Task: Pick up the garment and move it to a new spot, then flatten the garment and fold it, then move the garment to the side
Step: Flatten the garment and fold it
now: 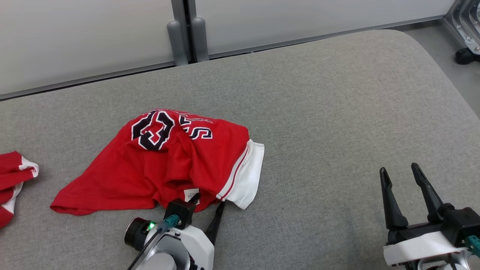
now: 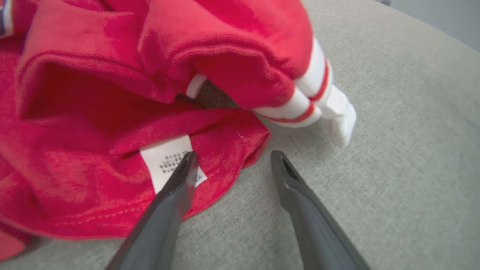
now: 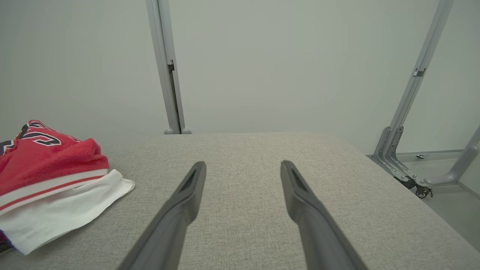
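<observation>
**Left gripper at garment hem, right gripper idle over the surface**

Nearest the robot, the left gripper [image 1: 209, 200] is holding its two fingers apart at the near edge of the red garment [image 1: 168, 161]. In the left wrist view, one finger is lying across the white care label [image 2: 165, 161]. The other is pointing over bare surface just beside the hem. A corner of the hem is sitting between them. Whether the finger is pressing on the label cannot be told.

At the lower right, the right gripper [image 1: 399, 168] is also showing its fingers spread, with nothing between them. It is sitting well apart from the garment.

The garment is lying crumpled on the left-centre of the grey fabric surface [image 1: 337, 112]. Dark, white-edged lettering is facing up at its far side, and a white band with a red stripe [image 1: 243, 180] is trailing toward the right. A second red-and-white cloth [image 1: 11, 180] is lying at the left edge.

Beyond the surface, pale wall panels [image 1: 93, 33] are meeting at two grey posts [image 1: 178, 41]. At the far right, a metal frame with a black caster [image 1: 465, 56] is standing on the grey floor.
</observation>
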